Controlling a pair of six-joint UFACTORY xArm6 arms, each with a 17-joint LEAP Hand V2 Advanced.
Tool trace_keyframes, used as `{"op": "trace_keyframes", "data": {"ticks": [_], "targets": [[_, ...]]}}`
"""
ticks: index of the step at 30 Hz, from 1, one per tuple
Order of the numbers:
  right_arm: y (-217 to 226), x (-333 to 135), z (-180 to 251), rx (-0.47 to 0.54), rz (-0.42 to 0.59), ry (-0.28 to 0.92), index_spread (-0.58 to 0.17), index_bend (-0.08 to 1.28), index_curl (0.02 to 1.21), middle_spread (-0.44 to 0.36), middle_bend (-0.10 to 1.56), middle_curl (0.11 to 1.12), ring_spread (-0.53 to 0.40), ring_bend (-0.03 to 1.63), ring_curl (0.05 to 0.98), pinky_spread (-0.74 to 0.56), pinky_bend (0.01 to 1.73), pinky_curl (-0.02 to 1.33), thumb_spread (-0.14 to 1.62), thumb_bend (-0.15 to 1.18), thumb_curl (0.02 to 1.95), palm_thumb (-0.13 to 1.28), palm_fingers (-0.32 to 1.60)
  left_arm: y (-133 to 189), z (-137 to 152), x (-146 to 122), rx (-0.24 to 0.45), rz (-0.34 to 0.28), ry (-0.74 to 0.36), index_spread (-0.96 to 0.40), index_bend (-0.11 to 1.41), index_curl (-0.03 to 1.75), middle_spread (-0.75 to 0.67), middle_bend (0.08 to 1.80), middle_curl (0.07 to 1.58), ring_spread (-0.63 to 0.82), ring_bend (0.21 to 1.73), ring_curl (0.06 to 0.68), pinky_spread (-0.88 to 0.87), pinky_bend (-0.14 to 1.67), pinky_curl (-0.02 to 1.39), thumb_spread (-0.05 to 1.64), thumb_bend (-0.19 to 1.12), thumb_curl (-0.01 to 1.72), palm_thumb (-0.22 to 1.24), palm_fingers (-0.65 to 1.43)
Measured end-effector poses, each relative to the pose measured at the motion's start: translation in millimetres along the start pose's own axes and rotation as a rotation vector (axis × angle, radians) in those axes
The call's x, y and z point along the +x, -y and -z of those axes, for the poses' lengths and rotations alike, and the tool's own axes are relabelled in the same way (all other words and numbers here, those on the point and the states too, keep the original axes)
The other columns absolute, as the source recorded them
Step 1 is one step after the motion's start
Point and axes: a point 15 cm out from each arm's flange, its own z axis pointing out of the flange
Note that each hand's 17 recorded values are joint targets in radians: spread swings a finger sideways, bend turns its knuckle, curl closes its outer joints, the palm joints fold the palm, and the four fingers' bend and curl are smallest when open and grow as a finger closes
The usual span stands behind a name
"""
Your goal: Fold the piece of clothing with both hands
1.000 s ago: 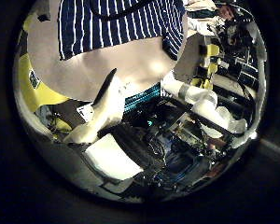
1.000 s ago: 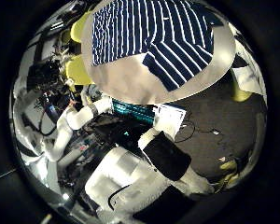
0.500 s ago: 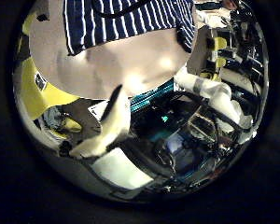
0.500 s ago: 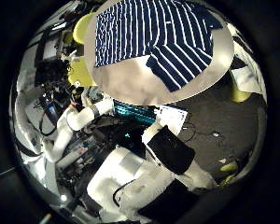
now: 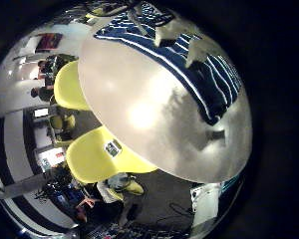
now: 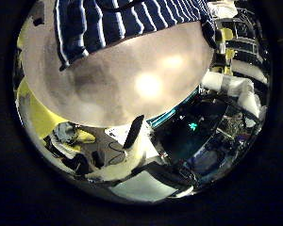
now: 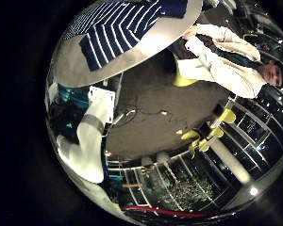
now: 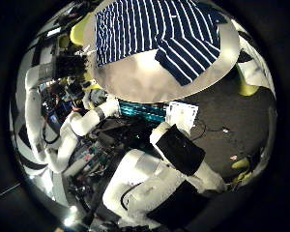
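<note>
Fingers [image 6: 132, 134] of the left hand [image 6: 146, 174] are bent down onto the shirt, with cloth at their tips. Those of the right hand [image 8: 179, 150] seem relaxed and empty, though so little of them shows at the edge of its views that I would not swear to it. The left hand touches the cloth. Both palms look at only part of the round tabletop [image 8: 135, 82] from close above, with the left hand down at the shirt. The striped shirt [image 8: 150, 29] lies on the tabletop, over the part toward the edge farthest from me. The nearer part of the surface is bare. From the right hand's thumb side the shirt reads as one broad flat piece, with a narrower flap, probably a sleeve, angled in toward the middle of the table. From the left hand's little finger side it runs along the table's edge with a few raised wrinkles. It is not a neat compact stack, so the folding looks largely undone. The hands have yet to take hold of the shirt at two points, turn one part over another, and flatten the result. Two chairs [image 5: 105, 154] stand just beside the table's edge and play no part.
</note>
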Motion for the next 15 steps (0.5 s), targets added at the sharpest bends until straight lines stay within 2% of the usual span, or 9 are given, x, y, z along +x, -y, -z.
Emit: {"op": "trace_keyframes", "data": {"ticks": [7,15], "targets": [[0.6,0.5,0.5,0.002,-0.001,0.000,-0.355,0.16,0.28,0.012,0.20,0.36,0.124,0.47,0.257,0.32,0.42,0.28,1.39,-0.01,0.27,0.54,0.21,12.8,-3.1,-0.3,-0.010,0.010,0.003,-0.08,0.17,0.31,0.15,0.20,0.36,0.25,0.75,0.215,0.26,0.53,0.35,0.99,-0.02,0.29,0.28,0.07],[1.4,0.1,1.0,0.006,0.004,-0.003,-0.350,0.17,0.29,0.012,0.21,0.36,0.109,0.47,0.254,0.32,0.40,0.27,1.39,-0.01,0.27,0.56,0.23,18.1,-9.0,-1.8,-0.068,0.030,0.012,-0.10,0.18,0.33,0.07,0.19,0.36,0.21,0.71,0.202,0.21,0.48,0.33,0.99,-0.02,0.30,0.32,0.13]]}}
